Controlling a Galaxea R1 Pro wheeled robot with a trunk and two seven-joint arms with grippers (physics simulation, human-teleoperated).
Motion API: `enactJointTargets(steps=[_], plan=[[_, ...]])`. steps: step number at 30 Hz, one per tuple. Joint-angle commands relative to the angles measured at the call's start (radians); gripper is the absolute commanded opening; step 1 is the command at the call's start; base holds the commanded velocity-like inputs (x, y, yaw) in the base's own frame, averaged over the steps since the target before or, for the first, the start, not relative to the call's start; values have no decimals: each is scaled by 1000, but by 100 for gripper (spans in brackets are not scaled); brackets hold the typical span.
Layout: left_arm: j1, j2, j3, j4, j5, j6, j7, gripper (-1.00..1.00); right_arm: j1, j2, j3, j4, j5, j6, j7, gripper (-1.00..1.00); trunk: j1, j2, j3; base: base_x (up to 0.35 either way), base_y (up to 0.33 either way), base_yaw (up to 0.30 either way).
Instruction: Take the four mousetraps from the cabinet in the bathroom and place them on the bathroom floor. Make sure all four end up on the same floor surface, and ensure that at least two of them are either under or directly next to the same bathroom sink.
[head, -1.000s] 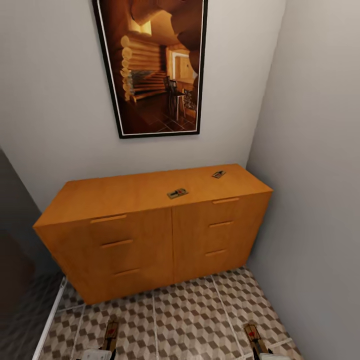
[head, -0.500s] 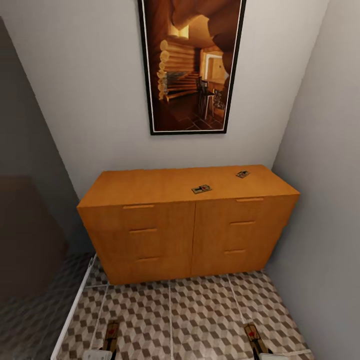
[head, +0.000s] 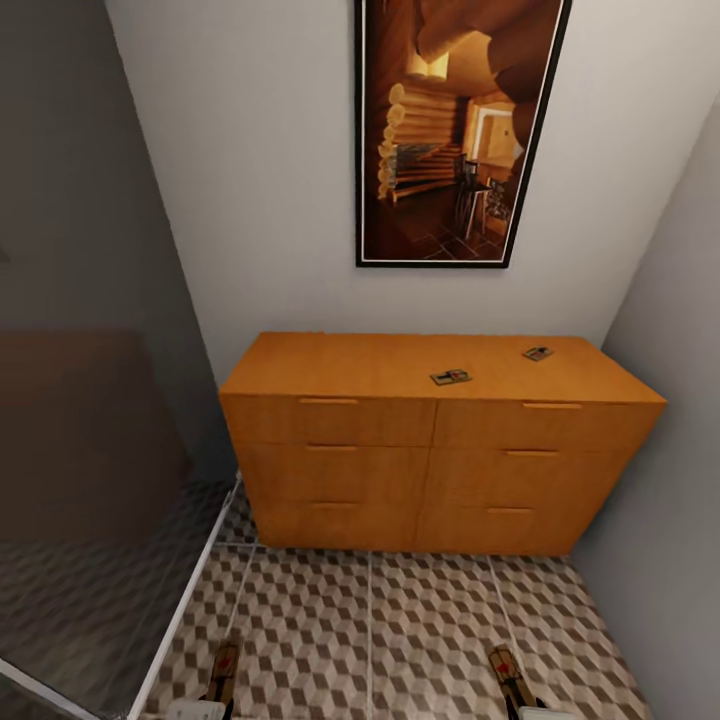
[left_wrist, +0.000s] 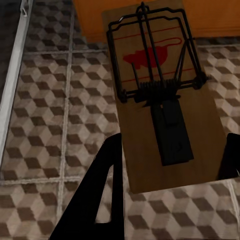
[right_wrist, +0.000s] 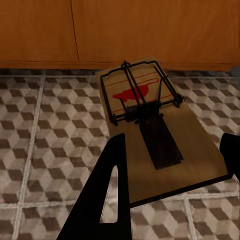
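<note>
Standing against the back wall, between a dark glass shower panel (head: 90, 420) and the grey side wall (head: 670, 430): the cabinet (head: 430, 450), its right end nearly touching that wall, its left end just beside the panel's white floor rail (head: 190, 600). Lying on the cabinet top, well apart: two mousetraps, one (head: 451, 377) near the front edge at the middle, the other (head: 538, 353) toward the right rear. Hanging above on the wall: a framed picture (head: 455, 130) of a log interior.

Stretching open in front of the drawers: the bathroom floor (head: 400, 620), bare cube-patterned tile from the rail across to the side wall.

Gripping a third mousetrap (left_wrist: 160, 100) at its near end: the left gripper (left_wrist: 170, 160), black fingers (left_wrist: 100, 195) clamped on either long edge of the board, trap held over the tiles with its far end pointing at the cabinet base. Showing at the bottom edge of the head view, left of centre: the same trap (head: 222, 668).

Gripping the fourth mousetrap (right_wrist: 150, 125) the same way: the right gripper (right_wrist: 172, 170), fingers (right_wrist: 107, 190) pressed to both sides of the board, spring bar and red mark facing up, cabinet front close ahead. Showing at the bottom of the head view, right of centre: that trap (head: 508, 672).
</note>
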Motion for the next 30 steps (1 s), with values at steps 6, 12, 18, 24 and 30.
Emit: enactJointTargets(steps=[6, 12, 18, 24, 30], plan=[[-1, -5, -5, 3, 8, -3, -3, -100, 0, -1, 6, 1, -3, -2, -7, -100, 0, -1, -1, -153, 0, 282], [-1, -5, -5, 3, 8, -3, -3, -100, 0, -1, 6, 1, -3, -2, -7, -100, 0, -1, -1, -199, 0, 282], [0, -5, -5, 3, 8, -3, -3, -100, 0, -1, 6, 1, -3, -2, -8, -100, 0, -1, -1, -84, 0, 282], [2, -5, -5, 4, 8, -3, -3, -100, 0, -1, 6, 1, -3, -2, -8, -100, 0, -1, -1, -5, 0, 282], [3, -5, -5, 4, 8, -2, -3, -100, 0, -1, 6, 1, -3, -2, -8, -100, 0, -1, -1, 0, 0, 282]])
